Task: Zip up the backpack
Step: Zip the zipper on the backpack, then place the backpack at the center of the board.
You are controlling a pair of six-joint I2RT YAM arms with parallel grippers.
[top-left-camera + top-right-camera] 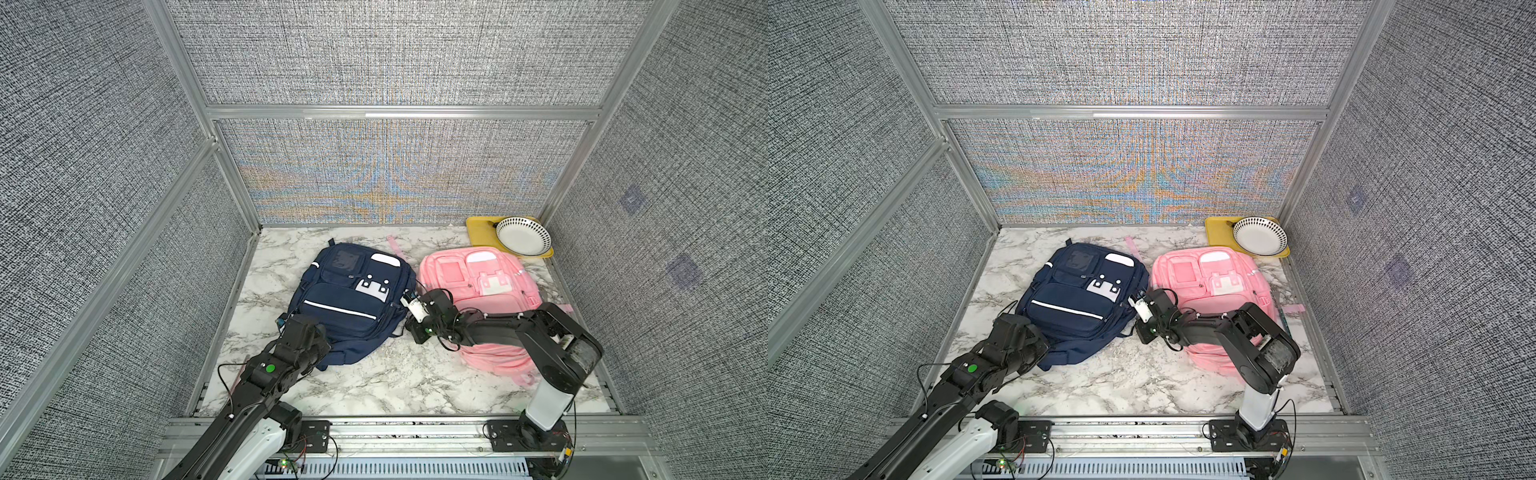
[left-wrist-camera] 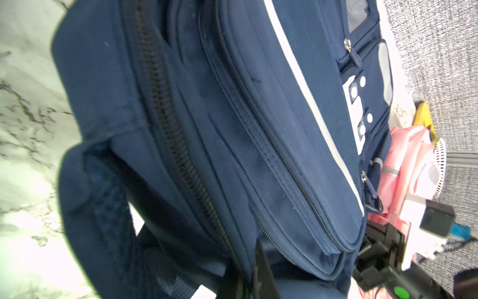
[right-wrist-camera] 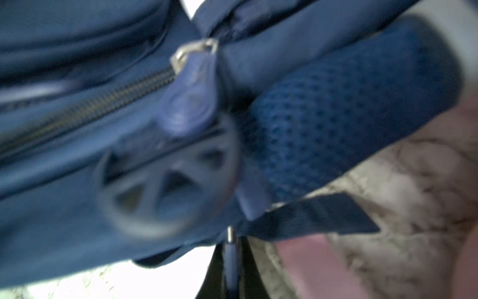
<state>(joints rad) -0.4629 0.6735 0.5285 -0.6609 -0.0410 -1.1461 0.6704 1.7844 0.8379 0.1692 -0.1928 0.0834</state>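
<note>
Zipper pull (image 3: 230, 261) in right claw (image 3: 230, 247) — wrist-only

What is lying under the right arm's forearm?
The pink backpack lies under the right arm. Its upper pockets show, while the arm covers much of its lower half.

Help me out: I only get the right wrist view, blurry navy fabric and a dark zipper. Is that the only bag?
Observer: No, in both top views a pink fabric backpack lies beside the navy fabric backpack.
Operator: Anything else around?
Observer: A flat yellow tray with a round white dotted bowl on it, at the far corner.
Operator: What's the other arm doing?
Observer: The left gripper is shut at the navy backpack's near corner.
</note>
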